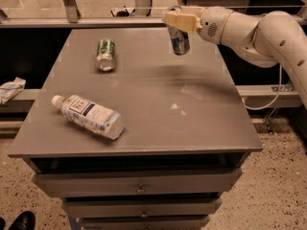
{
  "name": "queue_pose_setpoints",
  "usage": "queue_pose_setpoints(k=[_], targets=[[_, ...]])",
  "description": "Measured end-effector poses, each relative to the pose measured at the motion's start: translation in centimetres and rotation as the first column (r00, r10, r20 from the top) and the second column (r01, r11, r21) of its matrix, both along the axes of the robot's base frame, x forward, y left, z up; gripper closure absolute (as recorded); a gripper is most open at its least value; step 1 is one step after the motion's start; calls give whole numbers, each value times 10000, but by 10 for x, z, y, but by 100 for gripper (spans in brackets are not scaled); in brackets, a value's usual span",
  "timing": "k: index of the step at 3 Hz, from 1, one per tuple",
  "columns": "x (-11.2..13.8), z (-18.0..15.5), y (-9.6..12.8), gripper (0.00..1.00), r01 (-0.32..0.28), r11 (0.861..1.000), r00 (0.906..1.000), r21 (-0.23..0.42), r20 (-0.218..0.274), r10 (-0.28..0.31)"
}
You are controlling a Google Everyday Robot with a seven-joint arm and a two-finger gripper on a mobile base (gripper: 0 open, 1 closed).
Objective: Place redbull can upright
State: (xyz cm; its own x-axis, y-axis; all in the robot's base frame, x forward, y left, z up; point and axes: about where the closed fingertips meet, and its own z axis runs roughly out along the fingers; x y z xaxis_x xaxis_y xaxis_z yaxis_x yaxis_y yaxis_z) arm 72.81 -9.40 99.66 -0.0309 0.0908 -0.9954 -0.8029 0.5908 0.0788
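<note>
The tool is clamped on the top of the can, which hangs nearly upright just beneath it, above the far part of the bench, probably so its base meets the surface flat.

1. The redbull can is slim, silver and blue, with shiny sides.
2. It hangs nearly upright, slightly tilted, in the air above the far right part of the table.
3. The gripper, at the far right, clamps the can's upper end.
</note>
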Motion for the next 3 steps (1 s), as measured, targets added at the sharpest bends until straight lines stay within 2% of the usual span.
queue_pose_setpoints(k=[1, 2, 3], targets=[[-4, -12, -12, 100, -31, 9948, 10000, 1015, -81, 40], [-4, -19, -18, 100, -93, 9854, 9998, 1700, -140, 119], [-5, -28, -23, 100, -263, 9809, 9983, 1928, -456, 358]])
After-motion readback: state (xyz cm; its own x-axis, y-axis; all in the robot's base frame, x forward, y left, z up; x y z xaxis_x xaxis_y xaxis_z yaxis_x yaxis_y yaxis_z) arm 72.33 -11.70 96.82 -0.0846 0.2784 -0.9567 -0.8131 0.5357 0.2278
